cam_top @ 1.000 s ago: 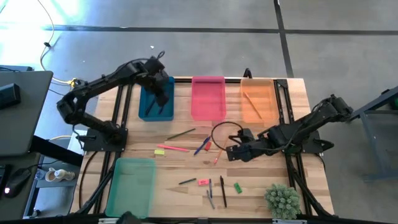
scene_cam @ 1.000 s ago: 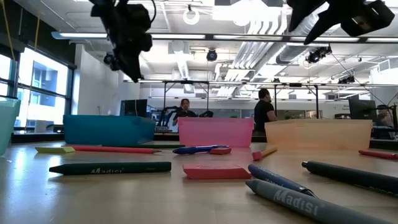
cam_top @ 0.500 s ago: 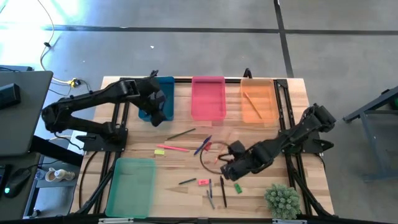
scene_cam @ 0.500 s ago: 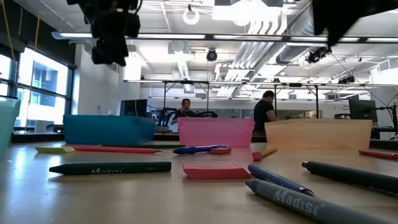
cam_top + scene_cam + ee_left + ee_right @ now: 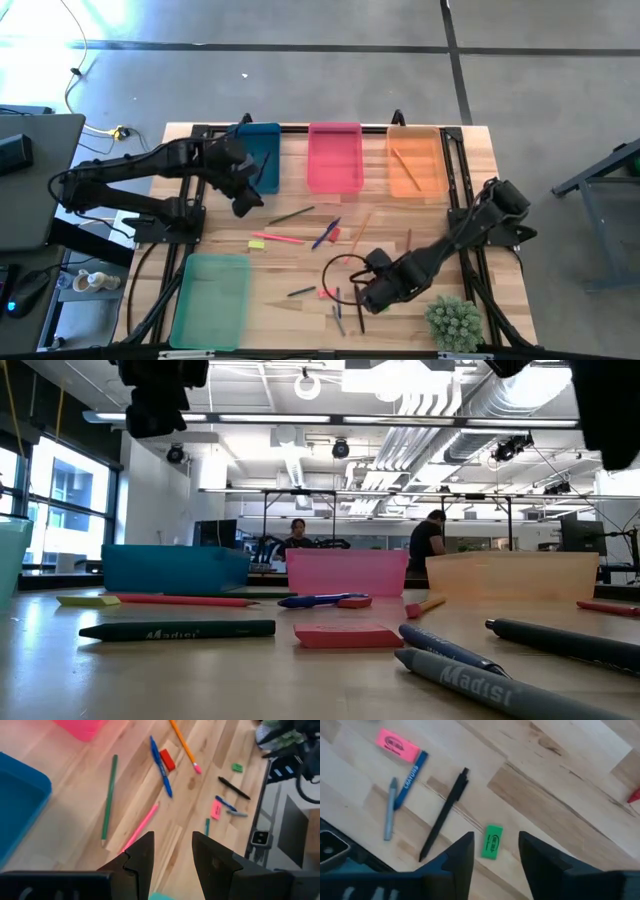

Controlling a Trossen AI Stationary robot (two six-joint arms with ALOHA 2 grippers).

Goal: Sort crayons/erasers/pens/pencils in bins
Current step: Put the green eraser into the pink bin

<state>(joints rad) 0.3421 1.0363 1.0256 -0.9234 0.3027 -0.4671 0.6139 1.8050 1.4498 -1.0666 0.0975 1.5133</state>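
Note:
My left gripper hangs open and empty just off the near end of the blue bin; the left wrist view shows its fingers over an olive-green pencil and a pink pencil. My right gripper points down, open, above the near cluster. Its fingers stand either side of a green eraser, apart from it. The eraser lies flat on the table beside a black pen, a blue crayon and a pink eraser.
The pink bin and the orange bin, which holds an orange pencil, stand at the far edge. The light green bin is at the near left. A blue pen and a yellow eraser lie mid-table. A potted plant is near right.
My left gripper has drawn back from above the blue bin toward the near and left edges. My right gripper has swung from mid-table toward the near edge and gone down over the near cluster, its cable loop trailing after it. No object has moved.

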